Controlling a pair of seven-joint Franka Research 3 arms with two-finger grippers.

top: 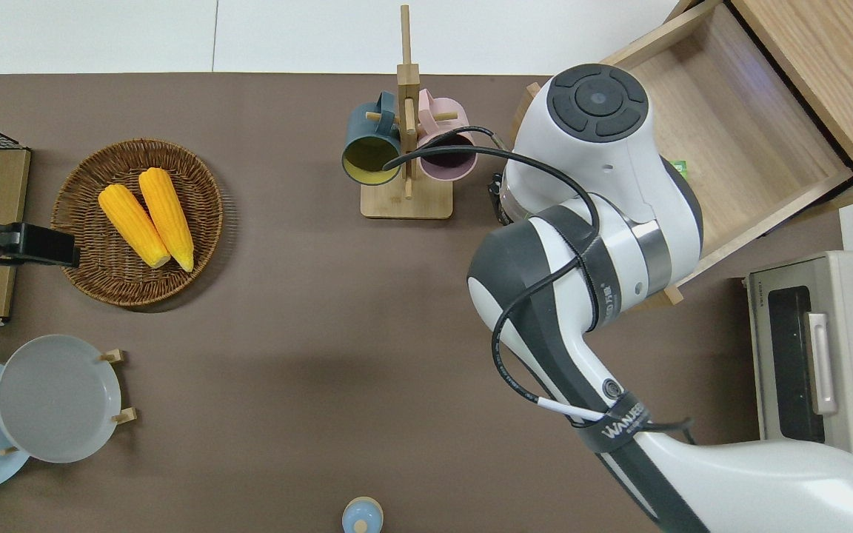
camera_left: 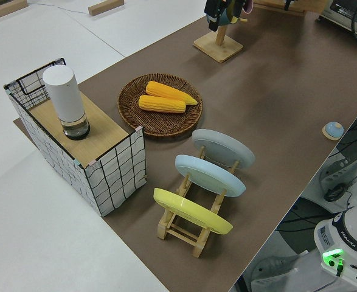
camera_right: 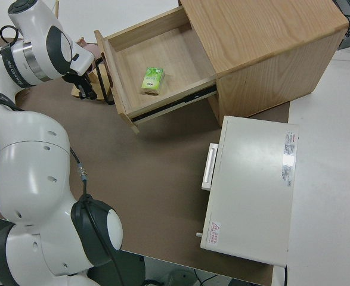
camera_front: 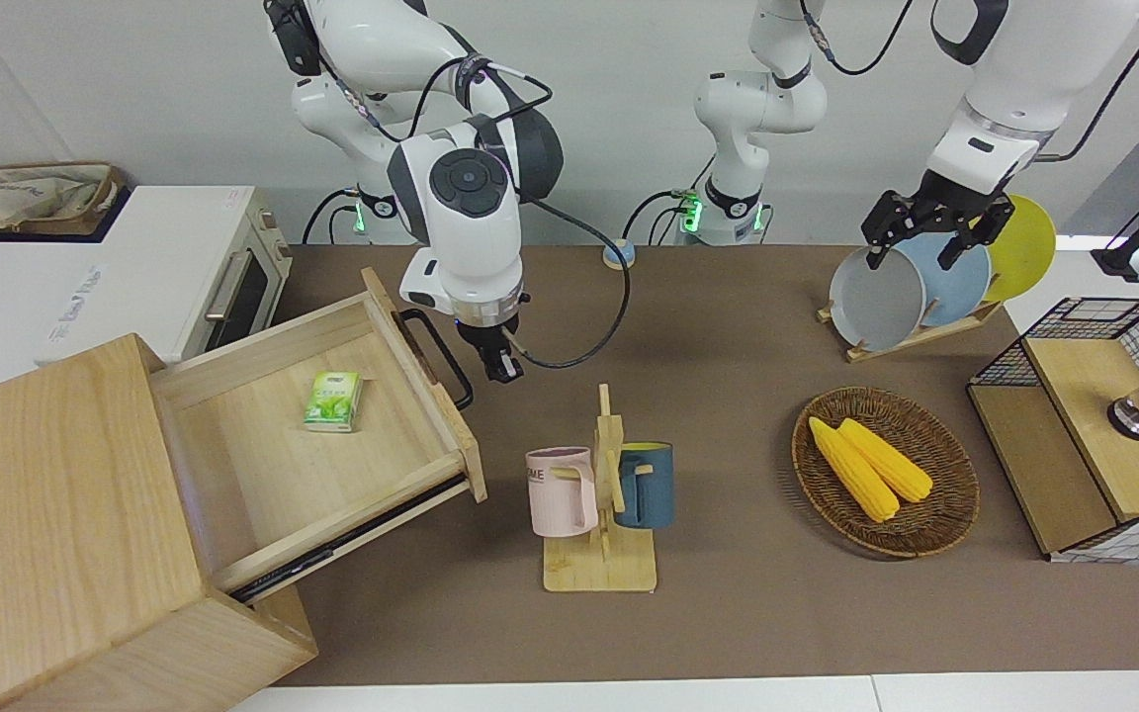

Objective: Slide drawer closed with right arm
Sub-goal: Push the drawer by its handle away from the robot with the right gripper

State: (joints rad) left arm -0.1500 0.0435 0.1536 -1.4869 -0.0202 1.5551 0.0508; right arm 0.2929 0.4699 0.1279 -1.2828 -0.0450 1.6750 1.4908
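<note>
The wide, shallow pale-wood drawer (camera_front: 322,435) with its black metal bar handle (camera_front: 441,356) stands pulled well out of the big light-wood box cabinet (camera_front: 55,534), at the right arm's end of the counter (camera_front: 728,613). Nothing of the closing is done, as I judge it: the whole push is left. My right tool (camera_front: 500,368) hangs just beside the handle, apart from it and holding nothing; its fingers are together. My left arm is parked, its tool (camera_front: 935,232) empty with its fingers spread.

Taking the cabinet as the mark and going from my side outward: the white oven (camera_front: 174,277) sits nearer to me than the cabinet. Inside the drawer lies a small green packet (camera_front: 333,400). Beside the drawer, toward the left arm's end, stands a wooden mug stand (camera_front: 601,504) with a pink and a blue mug. The counter is covered with a plain brown mat, white surface around it, a pale wall where I stand.
</note>
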